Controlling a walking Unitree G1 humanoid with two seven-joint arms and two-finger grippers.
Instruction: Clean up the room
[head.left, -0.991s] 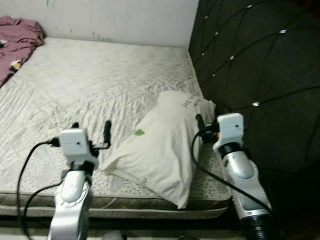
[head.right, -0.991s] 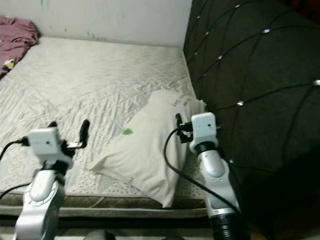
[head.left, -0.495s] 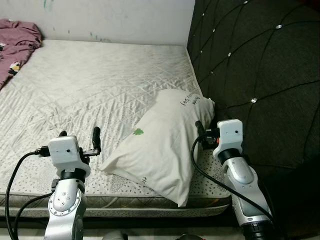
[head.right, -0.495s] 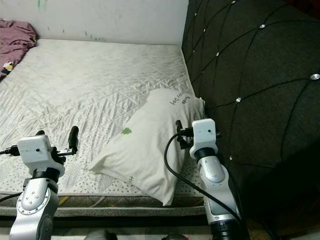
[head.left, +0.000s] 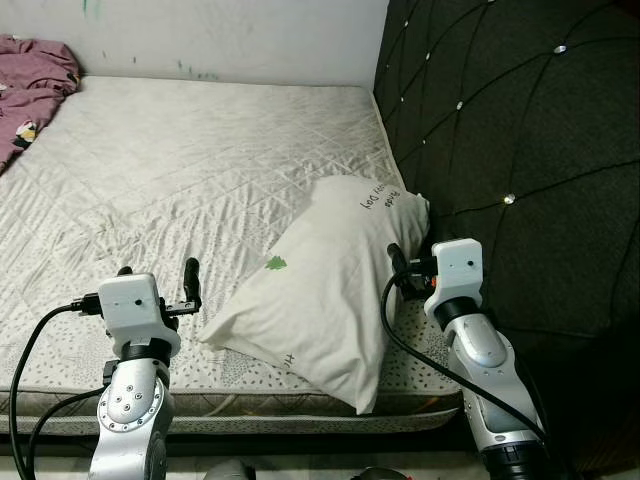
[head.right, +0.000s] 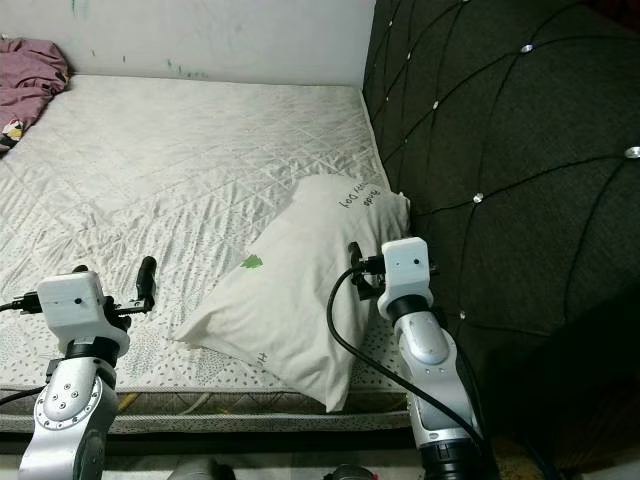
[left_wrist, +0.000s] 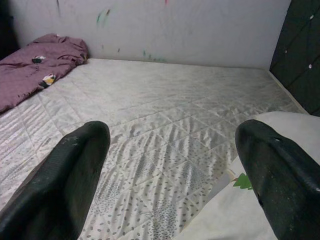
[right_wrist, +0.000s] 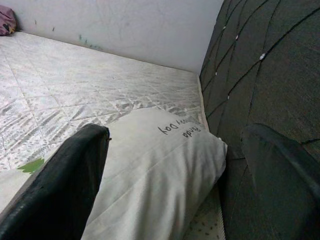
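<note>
Left wrist view, left pincer (left_wrist: 175, 165) spread over mattress (left_wrist: 165, 100), right pincer (right_wrist: 185, 185) spread above pillow (right_wrist: 150, 165)

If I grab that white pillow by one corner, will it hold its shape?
Probably not. The pillow looks soft and creased, so it would likely sag and fold. It looks plump yet light, likely sliding on the quilted mattress if pushed. One corner overhangs the mattress edge, so a nudge might tip it off.
</note>
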